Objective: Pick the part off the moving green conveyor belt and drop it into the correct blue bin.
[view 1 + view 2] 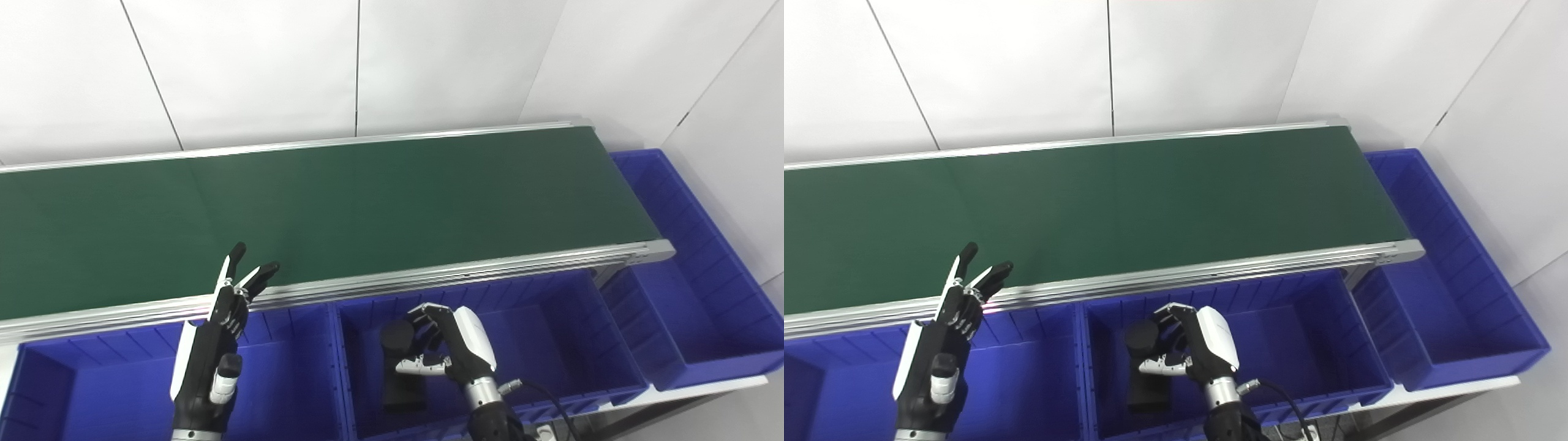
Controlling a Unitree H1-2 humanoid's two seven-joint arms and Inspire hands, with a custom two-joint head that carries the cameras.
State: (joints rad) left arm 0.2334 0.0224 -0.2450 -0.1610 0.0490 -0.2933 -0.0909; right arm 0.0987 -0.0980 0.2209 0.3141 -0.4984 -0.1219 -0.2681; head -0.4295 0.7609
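bins: three blue | belt bare | right hand clasps part inside middle bin | left hand spread, holding nothing

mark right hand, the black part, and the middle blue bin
right hand (465, 349): left eye view, on its white back shell.
black part (397, 335): left eye view, on its round top by the fingers.
middle blue bin (551, 331): left eye view, on its bare floor.

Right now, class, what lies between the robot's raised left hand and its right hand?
In the left eye view, only blue bin walls separate the left hand from the right hand.
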